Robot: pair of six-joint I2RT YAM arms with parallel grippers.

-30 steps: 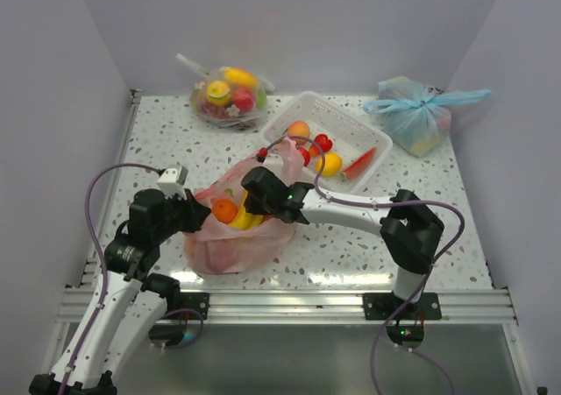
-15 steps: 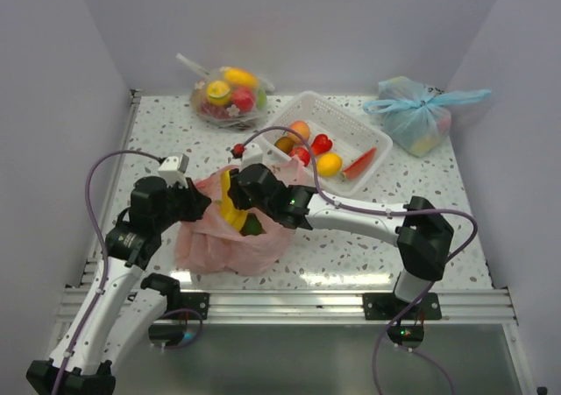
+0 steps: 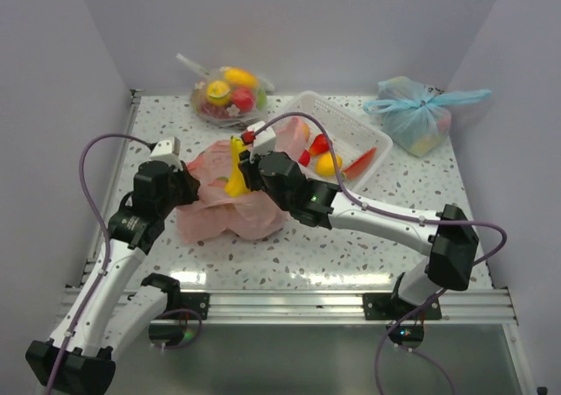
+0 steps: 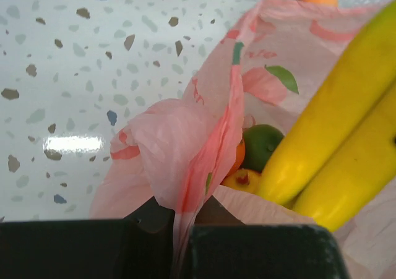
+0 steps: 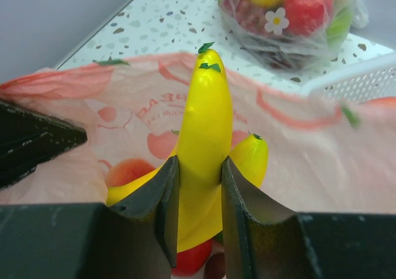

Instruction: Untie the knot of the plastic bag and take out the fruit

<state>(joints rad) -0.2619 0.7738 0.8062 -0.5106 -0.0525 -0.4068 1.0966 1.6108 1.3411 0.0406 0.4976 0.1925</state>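
At far left, pinches a fold of the plastic bag (image 3: 230, 222) in the left hand (image 3: 181, 191), fingers drawn nearly together with the pink film trapped between them. Has the bag slumped on the speckled desk (image 3: 351, 248) between the 2 arms, mouth open, with a green fruit (image 4: 263, 144) and an orange fruit (image 4: 239, 156) showing inside. Behind it, at the back of the desk, a clear bag (image 3: 226, 95) of mixed toy fruit. Just right of the pink mouth, clamps a bunch of yellow bananas (image 5: 207, 115) in the right hand (image 5: 197, 189), fingers narrow and pressed to both its sides, stem end up, lower end down among the film. Further right, a white basket (image 3: 349, 109) with a watermelon slice (image 3: 359, 161) and a few small red and yellow pieces. At far right rear, a light blue bag (image 3: 416, 115) tied in a bow.
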